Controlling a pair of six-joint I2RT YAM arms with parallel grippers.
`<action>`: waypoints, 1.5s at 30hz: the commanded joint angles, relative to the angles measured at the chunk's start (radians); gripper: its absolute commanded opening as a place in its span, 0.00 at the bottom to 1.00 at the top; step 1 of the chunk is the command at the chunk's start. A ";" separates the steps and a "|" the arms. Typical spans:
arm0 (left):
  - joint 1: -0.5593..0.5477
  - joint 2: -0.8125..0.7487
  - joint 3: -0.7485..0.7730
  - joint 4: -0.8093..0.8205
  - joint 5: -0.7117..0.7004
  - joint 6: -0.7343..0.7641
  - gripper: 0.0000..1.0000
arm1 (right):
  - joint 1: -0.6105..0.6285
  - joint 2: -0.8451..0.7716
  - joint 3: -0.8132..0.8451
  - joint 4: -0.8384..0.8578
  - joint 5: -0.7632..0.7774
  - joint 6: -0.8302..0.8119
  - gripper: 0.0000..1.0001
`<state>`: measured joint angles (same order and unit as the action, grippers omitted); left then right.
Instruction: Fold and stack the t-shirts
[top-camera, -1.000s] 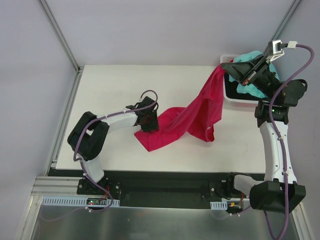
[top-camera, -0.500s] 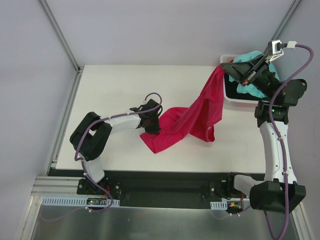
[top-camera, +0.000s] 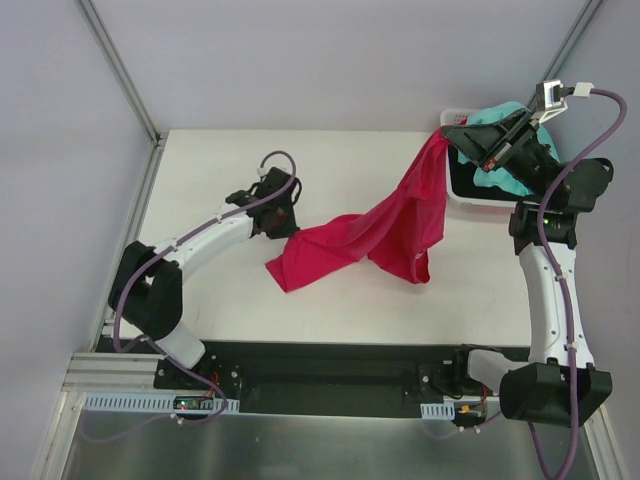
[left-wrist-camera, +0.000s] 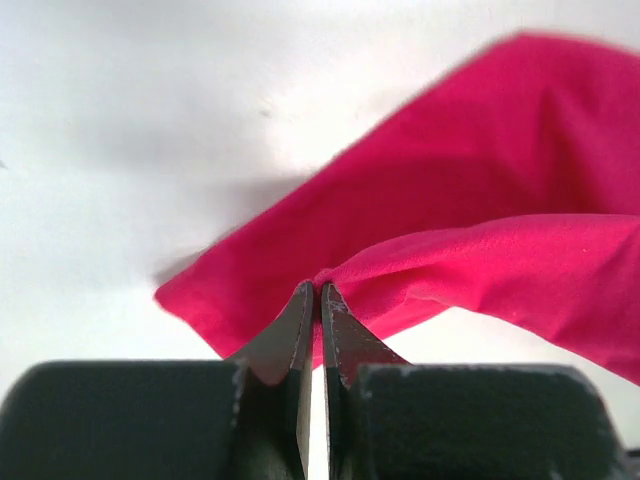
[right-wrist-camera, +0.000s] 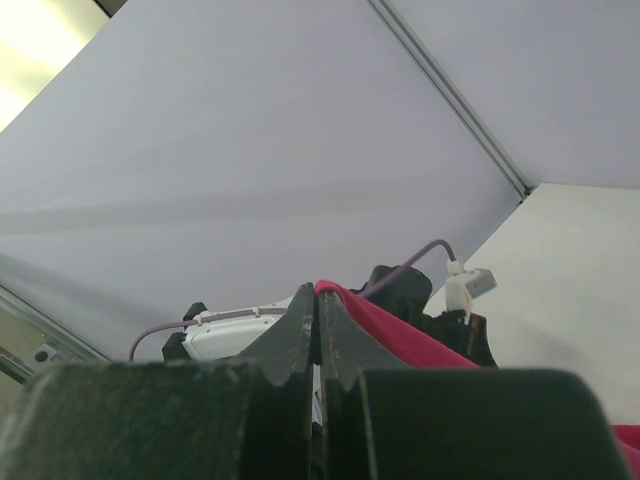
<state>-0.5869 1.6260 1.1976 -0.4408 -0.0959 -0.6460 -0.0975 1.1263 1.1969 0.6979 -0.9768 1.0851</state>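
White table from above: your pink shirt slings between both arms, its low corner trailing on the table. Your left fingers grip its left end, and your right fingers hold the other end high beside the basket. Left wrist view: pinched tight on a pink fold. Right wrist view: closed on a thin pink edge. Draw the ends apart evenly, I'd say, so it spreads flat without slipping free.
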 joint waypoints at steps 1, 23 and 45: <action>0.045 -0.089 0.048 -0.102 -0.068 0.060 0.00 | 0.010 -0.010 0.059 0.045 0.024 -0.007 0.01; 0.213 0.029 0.951 -0.288 -0.099 0.339 0.00 | 0.032 0.052 0.099 0.124 0.061 0.019 0.01; -0.177 -0.766 -0.310 -0.200 -0.153 -0.189 0.77 | 0.084 0.070 0.059 0.134 0.016 -0.005 0.01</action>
<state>-0.7597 0.7933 0.7101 -0.7055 -0.1745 -0.8276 -0.0460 1.1954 1.2324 0.7525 -0.9615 1.0904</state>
